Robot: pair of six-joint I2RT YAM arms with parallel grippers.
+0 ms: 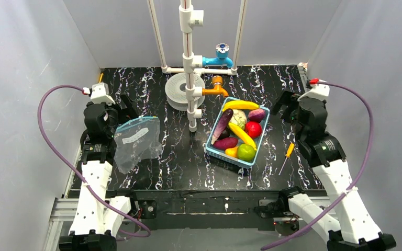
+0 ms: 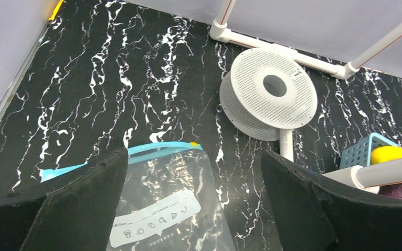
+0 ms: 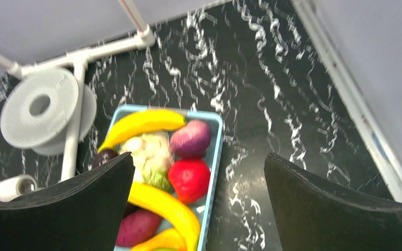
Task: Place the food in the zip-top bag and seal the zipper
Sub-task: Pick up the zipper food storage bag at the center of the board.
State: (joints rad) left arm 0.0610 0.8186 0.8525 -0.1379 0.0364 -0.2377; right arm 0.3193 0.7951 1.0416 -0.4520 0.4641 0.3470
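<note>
Both nearly level, left end effector [image 2: 193, 154] wide over zip-top bag [image 2: 167, 198], right end effector [image 3: 199, 157] wide over food [image 3: 188, 178].

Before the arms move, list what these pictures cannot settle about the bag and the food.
Left wrist view: bottom edge and jaws cut off the zip-top bag; label print too small to read.
Every view: whether the zipper is sealed.
Right wrist view: blurred; a jaw hides the nearest food.

On the table [image 1: 178, 162]: zip-top bag [image 1: 136, 141] at frame left, basket [image 1: 227, 157] right of centre.
The food [image 1: 242, 135] lies in the basket; a screwdriver [image 1: 288, 154] lies right of it, a spool [image 1: 178, 91] at upper centre.
</note>
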